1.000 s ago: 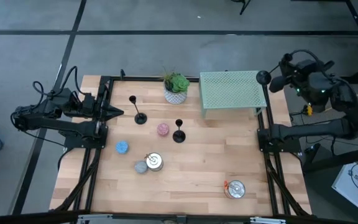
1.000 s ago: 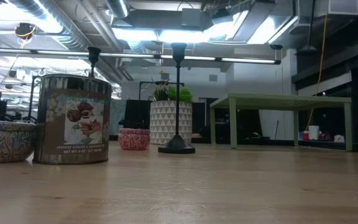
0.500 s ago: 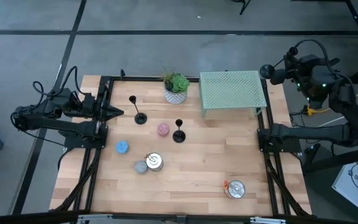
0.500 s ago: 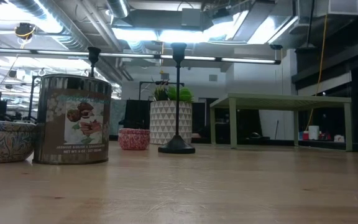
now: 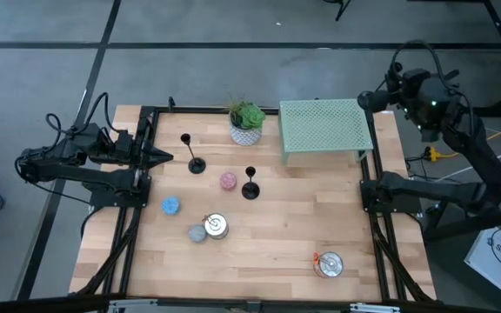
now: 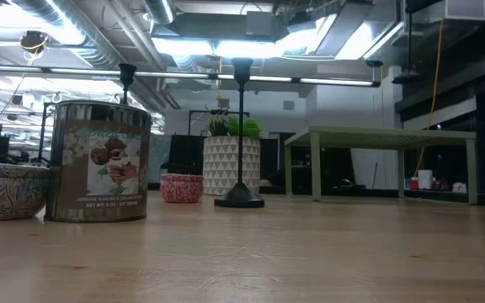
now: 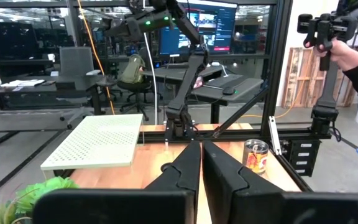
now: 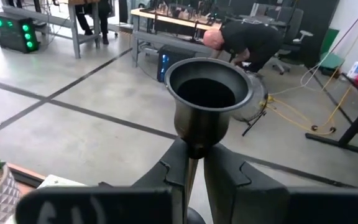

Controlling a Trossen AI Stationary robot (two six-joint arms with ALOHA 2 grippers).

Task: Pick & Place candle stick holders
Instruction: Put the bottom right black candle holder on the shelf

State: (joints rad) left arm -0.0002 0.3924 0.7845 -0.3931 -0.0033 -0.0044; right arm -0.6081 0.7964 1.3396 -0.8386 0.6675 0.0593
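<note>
Here a holder (image 8: 207, 99) is pinched by its thin stem in the right pincer (image 8: 194, 163), at two o'clock above the worktop (image 5: 268, 235); stiff, light, bottom-heavy. Left pincer (image 7: 201, 163) is closed, empty.

A: My arms look matte black throughout, built of tubular links with bulky joints, and loose black cables loop off each wrist.

B: Any markings?

A: I see a green light on the right arm (image 5: 422, 109); fingers (image 7: 182, 171) are dark, angular, tapering.
</note>
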